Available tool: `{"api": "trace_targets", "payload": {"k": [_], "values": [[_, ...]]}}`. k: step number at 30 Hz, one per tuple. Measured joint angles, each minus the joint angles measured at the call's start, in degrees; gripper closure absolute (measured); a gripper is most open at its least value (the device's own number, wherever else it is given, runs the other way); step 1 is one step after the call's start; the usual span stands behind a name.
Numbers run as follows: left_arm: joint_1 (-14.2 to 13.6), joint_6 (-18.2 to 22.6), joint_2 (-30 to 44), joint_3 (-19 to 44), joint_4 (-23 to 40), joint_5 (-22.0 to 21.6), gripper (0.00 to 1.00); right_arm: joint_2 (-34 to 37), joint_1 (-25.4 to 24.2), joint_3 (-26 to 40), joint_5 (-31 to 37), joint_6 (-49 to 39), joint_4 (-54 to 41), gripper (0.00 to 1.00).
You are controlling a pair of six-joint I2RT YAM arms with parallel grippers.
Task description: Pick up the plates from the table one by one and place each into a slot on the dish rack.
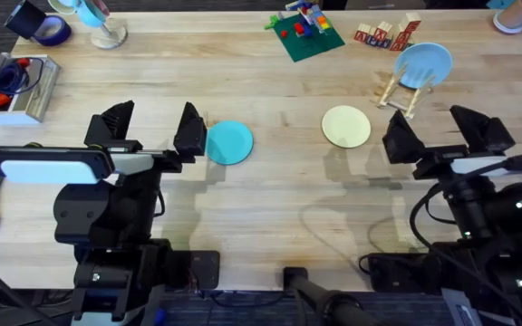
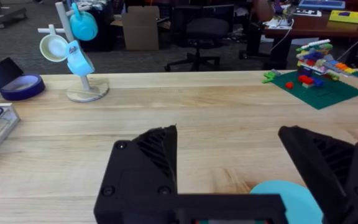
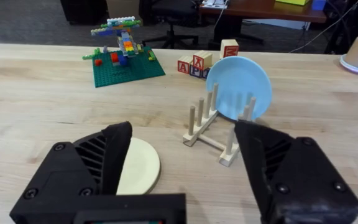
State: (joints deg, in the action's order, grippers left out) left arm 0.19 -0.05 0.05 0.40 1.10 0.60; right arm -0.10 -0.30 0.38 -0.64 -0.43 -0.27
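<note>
- The surface (image 1: pixel 270 195) is a pale wooden plank top that carries everything.
- The left hand (image 1: pixel 152 127) hovers over the surface with its fingers (image 2: pixel 143 171) spread wide and nothing between them.
- The right hand (image 1: pixel 447 127) is likewise released, its fingers (image 3: pixel 92 165) well apart and holding nothing.
- The rack (image 3: pixel 219 130) stands just ahead of the right hand, slightly toward its right finger; a sky-blue plate (image 3: pixel 238 87) already stands upright in its slats.
- The teal plate (image 1: pixel 228 142) lies flat on the surface, just beside the left hand's right finger but well below it; in the left wrist view its edge (image 2: pixel 284 198) peeks out by that finger.
- The yellow plate (image 1: pixel 346 126) lies flat just left of the right hand, near the left finger, partly hidden behind it in the right wrist view (image 3: pixel 138 165).
- A green brick baseplate with a toy build (image 1: pixel 304 32) sits far ahead, between the two hands.
- Lettered blocks (image 1: pixel 386 34) lie beyond the rack.
</note>
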Motion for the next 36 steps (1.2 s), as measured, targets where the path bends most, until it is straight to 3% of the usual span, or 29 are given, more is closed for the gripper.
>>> {"api": "trace_targets", "payload": {"k": [14, 23, 28, 36], "values": [[0.0, -0.2, 0.0, 0.0, -1.6, 0.0, 0.007, 0.0, 0.0, 0.0, -0.1, 0.3, -0.1, 0.006], [0.0, -6.6, 1.0, 3.0, 1.7, -1.3, 0.007, 4.6, 0.0, 2.1, -1.3, 9.6, -2.6, 0.007], [0.1, -7.8, 8.2, 12.0, 5.2, -2.3, 0.007, 14.0, 0.0, 11.2, -2.5, 11.4, -6.1, 0.006], [0.1, -8.4, 29.0, 29.5, 11.6, -1.1, 0.008, 37.9, 0.0, 36.4, -4.2, 12.2, -19.5, 0.006]]}}
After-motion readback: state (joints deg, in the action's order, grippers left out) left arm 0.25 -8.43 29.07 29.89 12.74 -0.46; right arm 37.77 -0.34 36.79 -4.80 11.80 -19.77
